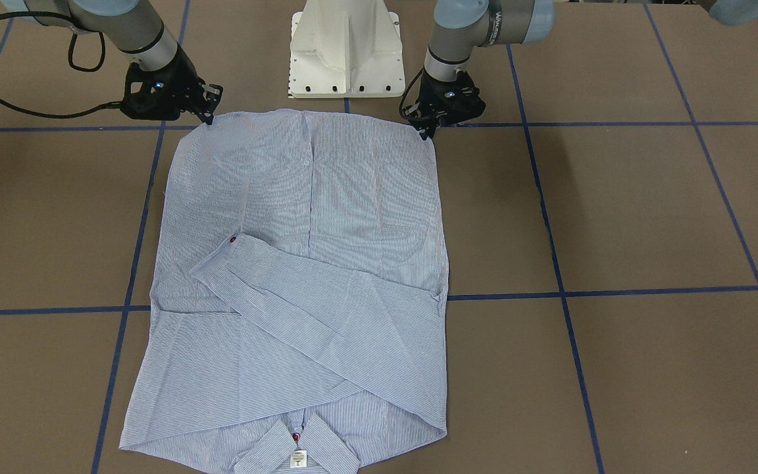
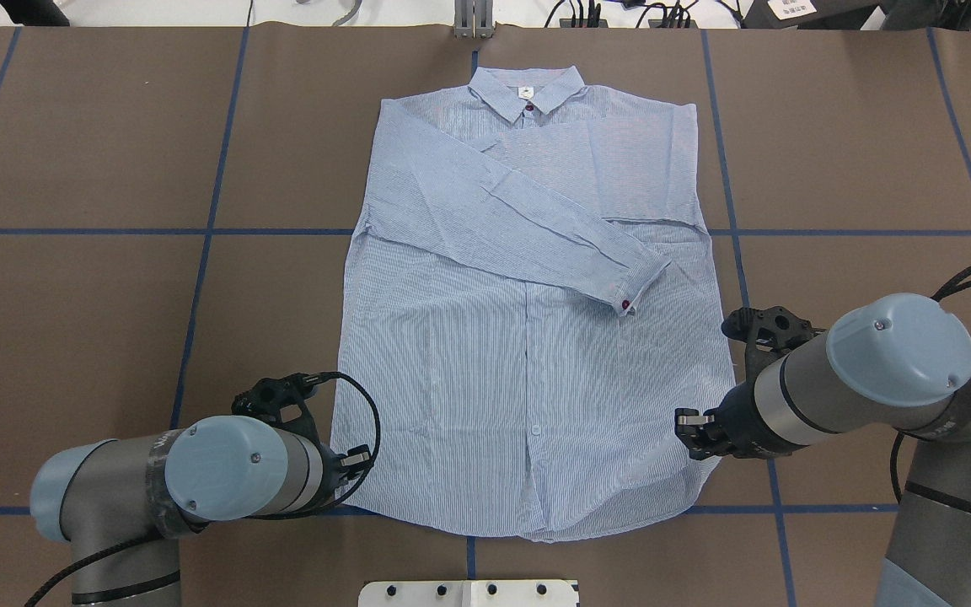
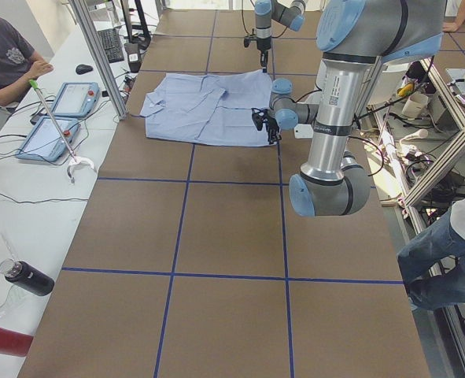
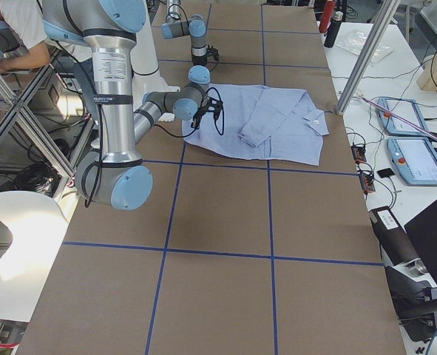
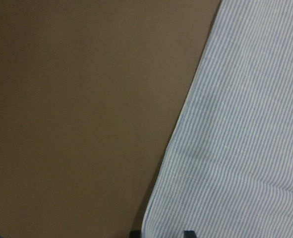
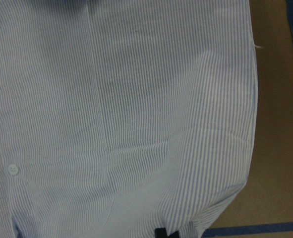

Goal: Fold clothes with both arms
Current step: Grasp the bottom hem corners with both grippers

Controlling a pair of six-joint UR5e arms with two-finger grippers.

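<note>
Overhead exterior | shirt [image 2: 528,337] long axis near-to-far, collar [image 2: 528,88] at far end | left claw [image 2: 357,461], right claw [image 2: 692,432]: grip cannot tell

Brown table [image 2: 72,337] is gridded with blue tape [image 2: 115,231]. Light blue striped shirt [image 2: 485,379] is laid flat, hem beside white pedestal base [image 2: 469,593].

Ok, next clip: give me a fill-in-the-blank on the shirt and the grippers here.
1. The shirt lies with its collar pointing ___ from the robot.
2. The left gripper and right gripper are each at a corner of the shirt's ___.
3. On the folded sleeve, the cuff has a button that is dark ___.
4. The table has tape lines coloured ___.

Missing words: away; hem; red; blue.
</note>
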